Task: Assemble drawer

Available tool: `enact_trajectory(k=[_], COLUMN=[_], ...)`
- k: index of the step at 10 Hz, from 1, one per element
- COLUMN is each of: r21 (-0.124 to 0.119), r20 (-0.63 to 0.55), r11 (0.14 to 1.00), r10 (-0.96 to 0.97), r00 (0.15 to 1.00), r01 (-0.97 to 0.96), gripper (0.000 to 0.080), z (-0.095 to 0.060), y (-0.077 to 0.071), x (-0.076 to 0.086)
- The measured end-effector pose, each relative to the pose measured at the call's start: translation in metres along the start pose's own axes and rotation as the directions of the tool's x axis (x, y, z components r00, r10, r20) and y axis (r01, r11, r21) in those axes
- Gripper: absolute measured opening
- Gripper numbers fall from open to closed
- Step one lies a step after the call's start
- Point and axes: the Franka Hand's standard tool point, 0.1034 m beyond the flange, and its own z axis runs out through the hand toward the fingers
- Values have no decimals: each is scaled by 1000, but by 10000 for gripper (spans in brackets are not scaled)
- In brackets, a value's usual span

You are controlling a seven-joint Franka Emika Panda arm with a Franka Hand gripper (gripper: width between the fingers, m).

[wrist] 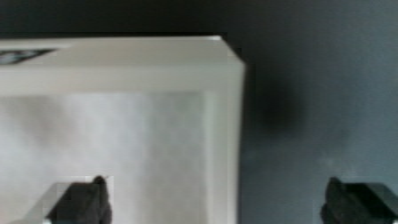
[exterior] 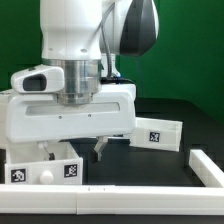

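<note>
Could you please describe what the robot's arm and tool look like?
The arm has smooth, rounded white shells with a black joint cap and a silver wrist collar. The tool has a wide white body and two short dark fingers.

In the exterior view the arm (exterior: 75,60) hides most of the drawer box (exterior: 45,172). In the wrist view that box is blurred and cropped, its tag (wrist: 18,56) is unreadable, and the fingertips (wrist: 80,200) of the tool (wrist: 222,205) run off the edge.

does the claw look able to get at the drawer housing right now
Probably yes: the open claw hangs over the drawer housing, one wall between its fingers, nothing in the way.
</note>
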Motion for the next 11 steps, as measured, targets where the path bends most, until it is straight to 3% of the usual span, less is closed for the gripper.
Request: enact_trajectory(k=[3, 4, 9, 11], r21=[-7, -16, -15, -13], r20=[-3, -26, -20, -8], r11=[1000, 999, 997, 943], r10=[-25, -42, -70, -333], r00=[1000, 999, 997, 943], r01=[25, 42, 70, 333], gripper=[648, 648, 649, 649], z=[-65, -74, -74, -92], y=[12, 10, 11, 34], x=[-9, -13, -16, -50])
